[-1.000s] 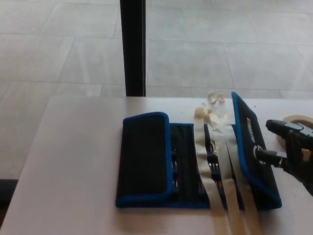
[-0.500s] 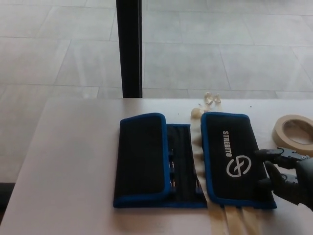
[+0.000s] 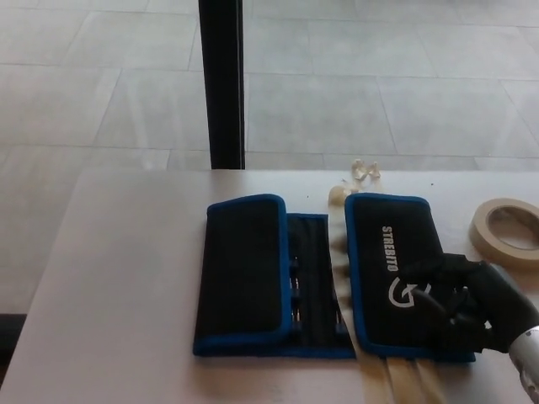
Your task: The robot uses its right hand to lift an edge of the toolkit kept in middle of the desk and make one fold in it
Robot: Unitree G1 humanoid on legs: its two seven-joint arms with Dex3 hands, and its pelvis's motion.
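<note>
**Toolkit folded at both sides, right hand pressed on the right flap**

Toolkit (image 3: pixel 324 286) is seen lying flat in the middle of the pale desk (image 3: pixel 126 278), a black fabric roll edged in blue. Its left flap (image 3: pixel 240 273) is folded over toward the centre, and its right flap (image 3: pixel 396 273) is likewise laid over, with white lettering and a round white logo facing up. Between the two flaps a narrow strip of the inner pockets (image 3: pixel 312 278) is left exposed. Cream-coloured straps (image 3: pixel 396 383) are seen emerging from under the right flap at the 6 o'clock edge, and knotted strap ends (image 3: pixel 358 175) lie just beyond the toolkit at 12 o'clock.

The right hand (image 3: pixel 459 303) is placed on top of the right flap, at its 4 o'clock corner, partly covering the logo. The fingers (image 3: pixel 425 273) are laid down against the fabric, spread a little; nothing is gripped between them. A patch of the silver wrist is visible at the picture's lower right corner.

A roll of masking tape (image 3: pixel 508 231) lies flat on the desk at 3 o'clock from the toolkit, apart from it. Beyond the desk at 12 o'clock, a black post (image 3: pixel 221 84) stands against a grey tiled floor (image 3: pixel 379 84). The left hand is not in view.
</note>
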